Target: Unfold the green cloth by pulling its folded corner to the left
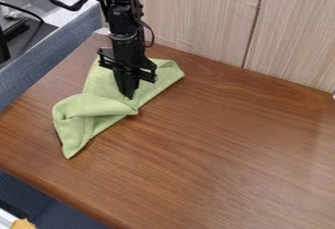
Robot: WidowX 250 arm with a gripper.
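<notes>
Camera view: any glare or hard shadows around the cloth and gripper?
In the camera view, light is soft and fairly even; the green cloth has no glare, just gentle shading in its folds; the wooden table shows a pale sheen toward its right side; the black gripper contrasts with the cloth, though its dark parts partly merge.

Pictured on a brown wooden table: a rumpled light-green cloth, partly folded over, with a black end effector pointing down at its middle. Seen behind, pale wood-grain panels; at upper left, a metal sink beyond a blue-gray divider.
</notes>
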